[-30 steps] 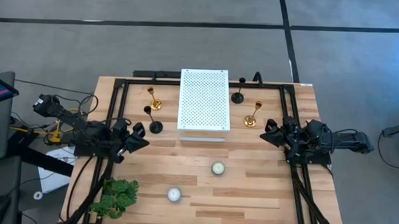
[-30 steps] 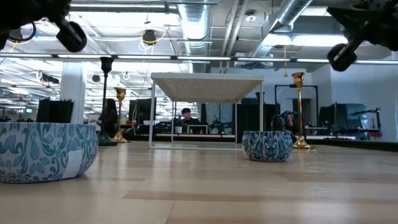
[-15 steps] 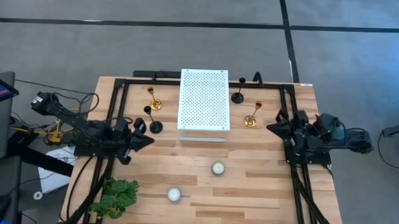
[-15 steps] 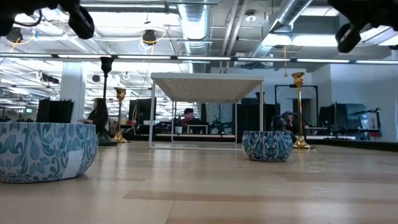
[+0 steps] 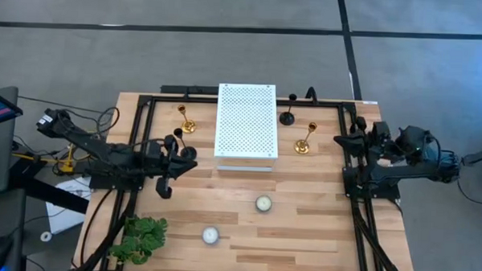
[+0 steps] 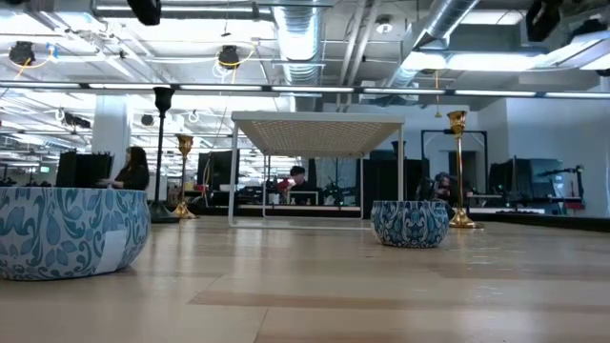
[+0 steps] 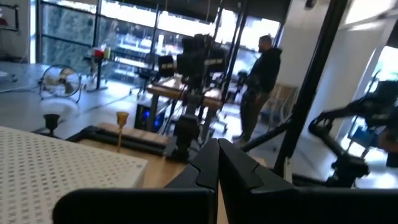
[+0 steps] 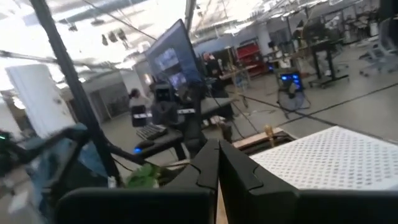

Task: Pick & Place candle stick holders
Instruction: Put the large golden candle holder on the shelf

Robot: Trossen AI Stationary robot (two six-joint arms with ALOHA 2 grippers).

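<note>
The left gripper (image 5: 182, 152) is clenched shut and holds nothing. It hangs right over the near black holder (image 5: 177, 134) on the left side of the white rack (image 5: 246, 120). To do this well, the robot should open that claw, come down around the thin stem and squeeze gently so the holder does not tip. The right gripper (image 5: 341, 141) is also clenched and empty, by the table's right edge, near the gold holder (image 5: 306, 138). Since a second ago, the left arm has reached toward the rack, and the right arm has pulled back toward the edge.
</note>
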